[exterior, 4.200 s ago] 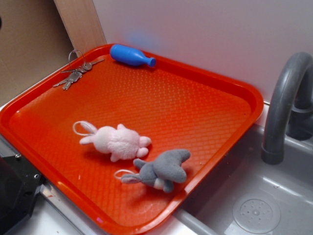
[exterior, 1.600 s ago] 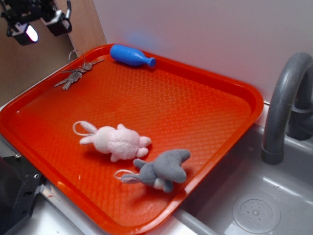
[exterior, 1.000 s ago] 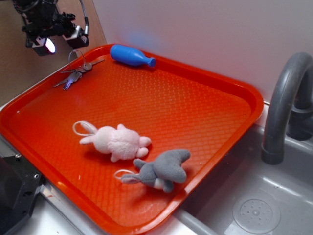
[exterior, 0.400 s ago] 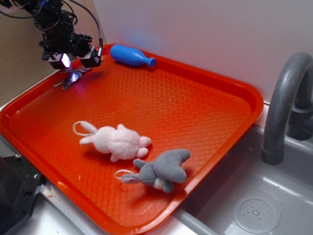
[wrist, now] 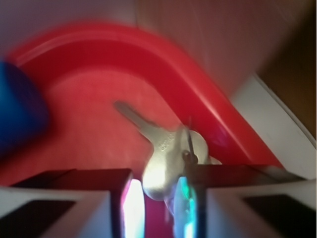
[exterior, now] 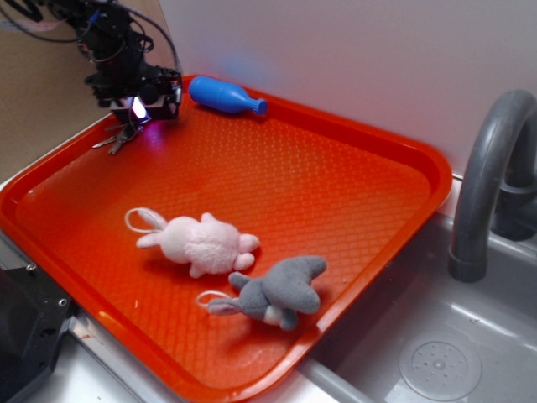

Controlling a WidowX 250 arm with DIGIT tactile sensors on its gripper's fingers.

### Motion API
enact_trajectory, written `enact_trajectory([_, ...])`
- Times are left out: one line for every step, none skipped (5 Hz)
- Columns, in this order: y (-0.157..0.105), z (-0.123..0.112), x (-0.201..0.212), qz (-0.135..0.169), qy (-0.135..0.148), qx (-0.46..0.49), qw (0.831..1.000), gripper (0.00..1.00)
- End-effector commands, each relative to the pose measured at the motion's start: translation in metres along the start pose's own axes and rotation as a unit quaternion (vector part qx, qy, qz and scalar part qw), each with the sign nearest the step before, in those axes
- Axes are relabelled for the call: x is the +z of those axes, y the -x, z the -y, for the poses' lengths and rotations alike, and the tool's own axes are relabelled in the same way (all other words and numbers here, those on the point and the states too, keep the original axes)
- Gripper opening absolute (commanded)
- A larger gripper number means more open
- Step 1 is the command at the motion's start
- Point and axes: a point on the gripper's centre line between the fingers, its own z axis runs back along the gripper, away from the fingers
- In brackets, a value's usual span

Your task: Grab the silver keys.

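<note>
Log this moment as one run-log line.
phase: closing on target | gripper: closing, fingers either side of the silver keys | grasp: not closed | keys: on red tray, far-left corner | blue bottle: alongside

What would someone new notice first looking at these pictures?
Probably the big orange-red plastic tray beside a grey sink. In its far left corner, the black robot gripper hangs low over the small bunch of silver metal keys, jaws apart around a key head in the wrist view. Near the front edge lie a pink plush toy and a grey plush toy.
</note>
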Motion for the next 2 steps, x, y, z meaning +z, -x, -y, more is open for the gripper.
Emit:
enact_trajectory([-0.014,0.004,0.006,0.009,0.001,-0.003,1.000,0.00])
enact_trajectory([-0.018,-0.002,0.029,-0.009,0.011,-0.026,1.000,0.00])
